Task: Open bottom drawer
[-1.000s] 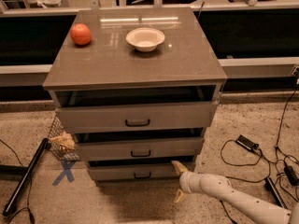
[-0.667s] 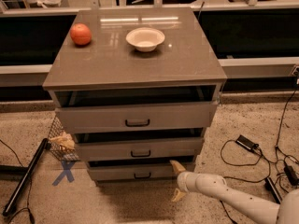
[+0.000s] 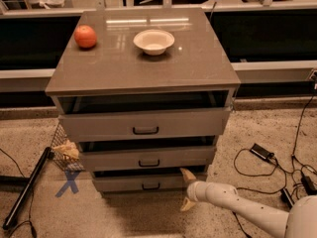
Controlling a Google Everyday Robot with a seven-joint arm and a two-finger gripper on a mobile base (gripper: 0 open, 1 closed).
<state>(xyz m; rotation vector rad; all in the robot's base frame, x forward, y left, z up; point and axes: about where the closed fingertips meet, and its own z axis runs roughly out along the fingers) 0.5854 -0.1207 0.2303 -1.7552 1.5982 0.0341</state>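
Note:
The bottom drawer (image 3: 124, 182) is the lowest and smallest of three grey-brown drawers in the cabinet, with a small black bar handle (image 3: 150, 186). It stands a little way out from the cabinet. My gripper (image 3: 187, 190) is on a white arm coming from the lower right. It is open, with one tan finger (image 3: 187, 175) up against the drawer's right end and the other down near the floor. It is to the right of the handle and holds nothing.
The mid drawer (image 3: 148, 158) and top drawer (image 3: 143, 124) also stand partly out. An orange (image 3: 85, 36) and a white bowl (image 3: 153, 41) sit on the cabinet top. A wire basket (image 3: 63, 150), a black pole (image 3: 26, 187) and a blue X mark lie left; cables (image 3: 277, 165) lie right.
My gripper has moved a little to the left, closer to the bottom drawer's right end. The drawers have not visibly moved.

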